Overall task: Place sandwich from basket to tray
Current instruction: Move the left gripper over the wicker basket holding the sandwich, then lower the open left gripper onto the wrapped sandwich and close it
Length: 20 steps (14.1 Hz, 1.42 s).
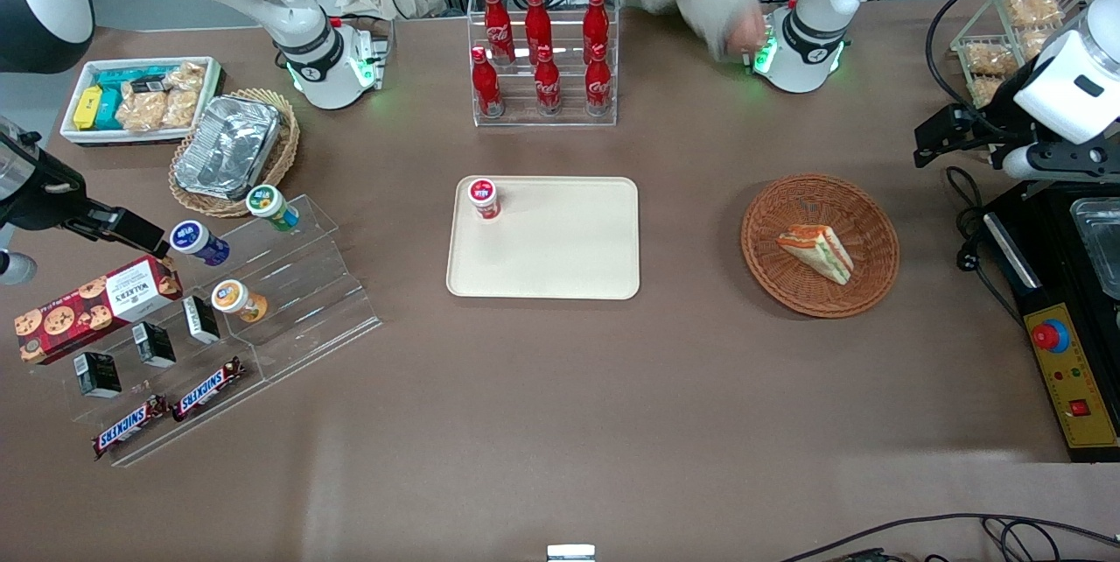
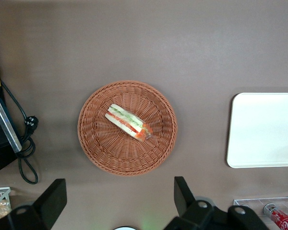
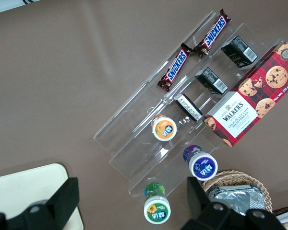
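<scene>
The sandwich [image 1: 816, 250] [image 2: 129, 122], a white wedge with red, orange and green filling, lies in the round reddish-brown basket [image 1: 770, 221] [image 2: 101, 143]. The cream tray [image 1: 560, 273] [image 2: 264, 129] lies flat at the table's middle, toward the parked arm from the basket. My left gripper [image 1: 941, 142] [image 2: 119, 196] hangs high above the table at the working arm's end, apart from the basket. It is open, its black fingers [image 2: 55, 199] spread wide with nothing between them.
A red-capped cup [image 1: 483, 197] stands on one tray corner. A rack of red bottles [image 1: 542, 54] stands farther back. A yellow control box [image 1: 1072, 369] and cables [image 2: 26, 153] lie beside the basket. An acrylic snack stand [image 1: 262, 299] sits at the parked arm's end. A person's hand [image 1: 744, 32] reaches near the working arm's base.
</scene>
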Motion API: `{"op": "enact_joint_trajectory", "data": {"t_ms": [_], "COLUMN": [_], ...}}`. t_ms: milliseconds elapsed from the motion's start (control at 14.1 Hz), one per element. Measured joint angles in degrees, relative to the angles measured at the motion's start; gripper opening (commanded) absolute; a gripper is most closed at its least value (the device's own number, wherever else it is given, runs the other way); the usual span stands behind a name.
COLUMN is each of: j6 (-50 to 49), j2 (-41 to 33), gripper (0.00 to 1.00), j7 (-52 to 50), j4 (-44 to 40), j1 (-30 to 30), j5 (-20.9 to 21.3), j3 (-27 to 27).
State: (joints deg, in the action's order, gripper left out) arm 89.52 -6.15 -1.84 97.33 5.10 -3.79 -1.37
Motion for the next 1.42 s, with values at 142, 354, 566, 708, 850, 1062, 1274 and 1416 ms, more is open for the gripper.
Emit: {"op": "enact_joint_trajectory", "data": {"t_ms": [142, 354, 566, 708, 850, 1062, 1274, 1416], "j6": [0.00, -0.09, -0.42, 4.00, 12.82, 20.60, 25.67, 31.71], "j2": [-0.01, -0.13, -0.88, -3.75, -8.27, -11.74, -11.25, -10.33], "gripper": [0.99, 1.00, 0.99, 0.99, 1.00, 0.99, 0.99, 0.99], "j7": [0.00, 0.00, 0.00, -0.26, -3.77, -13.05, -21.45, -27.05], "j4": [0.00, -0.01, 2.26, 8.81, 19.37, 30.31, 35.33, 39.80], "j1": [0.00, -0.03, -0.17, -0.31, -0.36, -0.25, -0.13, 0.21], "j5": [0.03, 0.13, 0.84, 1.37, 1.38, 1.42, 1.50, 1.51], "j3": [0.00, 0.00, -0.13, -0.38, -0.43, -0.11, 0.34, 0.56]}}
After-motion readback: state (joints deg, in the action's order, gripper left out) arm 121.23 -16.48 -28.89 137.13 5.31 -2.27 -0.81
